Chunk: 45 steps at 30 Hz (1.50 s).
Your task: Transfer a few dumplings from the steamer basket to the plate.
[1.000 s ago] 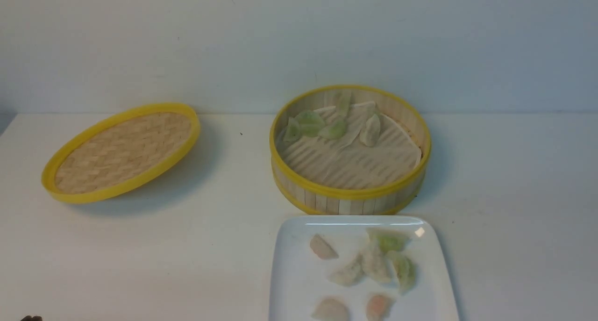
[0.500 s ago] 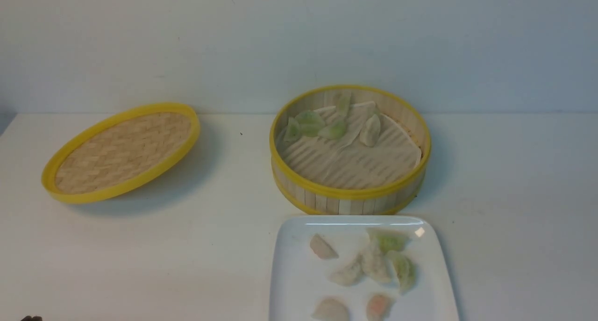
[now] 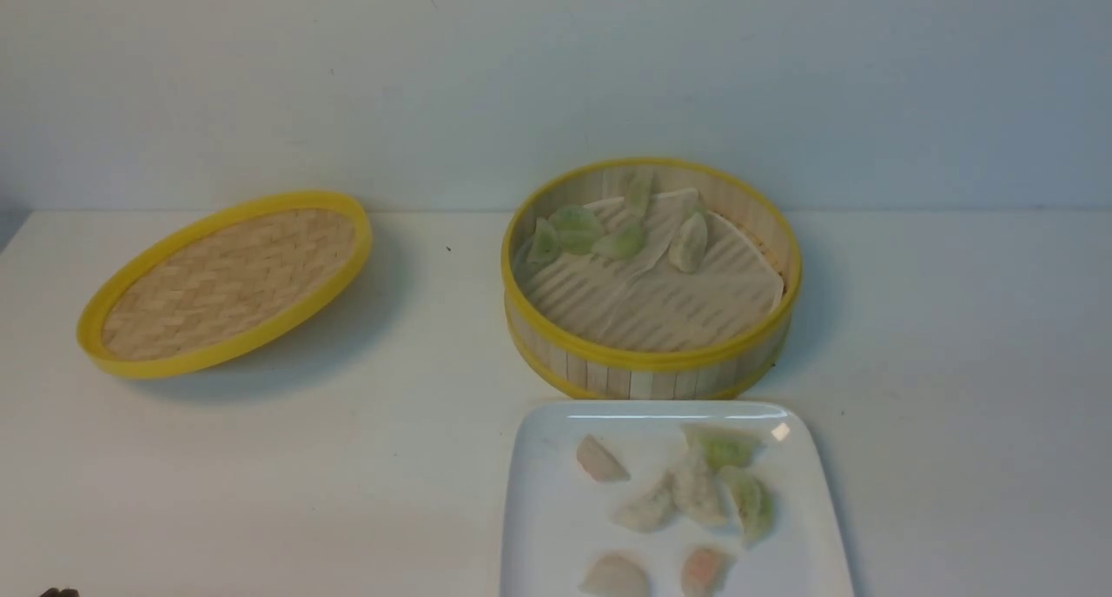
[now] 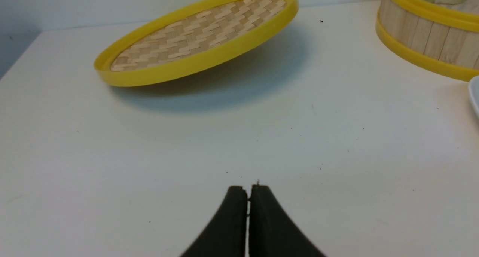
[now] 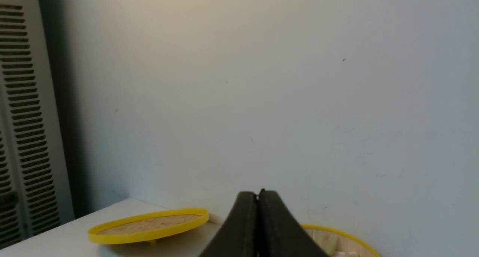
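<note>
The steamer basket (image 3: 651, 361) stands at the table's middle, with several greenish and whitish dumplings (image 3: 573, 228) bunched at the far side of its liner. In front of it lies the white plate (image 3: 547, 527), holding several dumplings (image 3: 695, 491), whitish, green and pinkish. My left gripper (image 4: 248, 187) is shut and empty, low over bare table to the left of the plate, with the basket (image 4: 423, 36) ahead on its right. My right gripper (image 5: 258, 193) is shut and empty, raised and facing the back wall; the basket's rim (image 5: 336, 232) shows beside it. Only the tip of my left gripper shows in the front view, at the bottom left edge.
The shallow woven lid (image 3: 226, 282) with its yellow rim lies tilted at the left of the table, also seen as the lid (image 4: 198, 36) in the left wrist view. A slatted grey panel (image 5: 26, 129) stands beyond the table's left end. A wall closes the back.
</note>
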{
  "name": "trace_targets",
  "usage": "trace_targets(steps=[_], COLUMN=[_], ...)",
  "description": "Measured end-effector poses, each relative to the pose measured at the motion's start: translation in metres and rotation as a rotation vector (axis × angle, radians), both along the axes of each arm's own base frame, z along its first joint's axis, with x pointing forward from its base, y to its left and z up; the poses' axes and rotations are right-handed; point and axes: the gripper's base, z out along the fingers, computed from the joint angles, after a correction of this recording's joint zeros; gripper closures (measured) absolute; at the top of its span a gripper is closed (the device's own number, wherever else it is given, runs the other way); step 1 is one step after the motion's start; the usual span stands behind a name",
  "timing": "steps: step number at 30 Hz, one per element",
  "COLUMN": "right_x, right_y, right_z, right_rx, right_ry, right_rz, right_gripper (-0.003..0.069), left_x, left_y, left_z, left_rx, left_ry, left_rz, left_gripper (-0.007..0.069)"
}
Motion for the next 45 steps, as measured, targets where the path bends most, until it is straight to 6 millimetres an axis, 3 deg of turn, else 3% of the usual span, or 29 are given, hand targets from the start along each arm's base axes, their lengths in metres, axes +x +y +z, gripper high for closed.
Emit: trace_targets(steps=[8,14,20,23,45], right_x=[0.001,0.016,0.032,0.031,0.03], right_y=[0.001,0.001,-0.009,-0.013,-0.015], right_z=[-0.004,-0.051,-0.126,-0.141,-0.141], right_rx=[-0.043,-0.11,-0.178,-0.182,-0.174], right_ry=[-0.009,0.119,0.347,0.399,0.387], right_rz=[-0.005,-0.21,-0.456,-0.516,-0.552], right_gripper=[0.0673,0.0673,0.0673,0.0673,0.0673], left_x=[0.0,0.0,0.0,0.0,0.0], left_y=[0.0,0.0,0.0,0.0,0.0], left_z=[0.0,0.0,0.0,0.0,0.0], left_rx=[0.0,0.0,0.0,0.0,0.0], left_ry=[0.001,0.003,0.003,0.004,0.004], left_rz=[0.0,0.0,0.0,0.0,0.0], left_gripper=[0.0631,0.0631,0.0631,0.0631,0.0631])
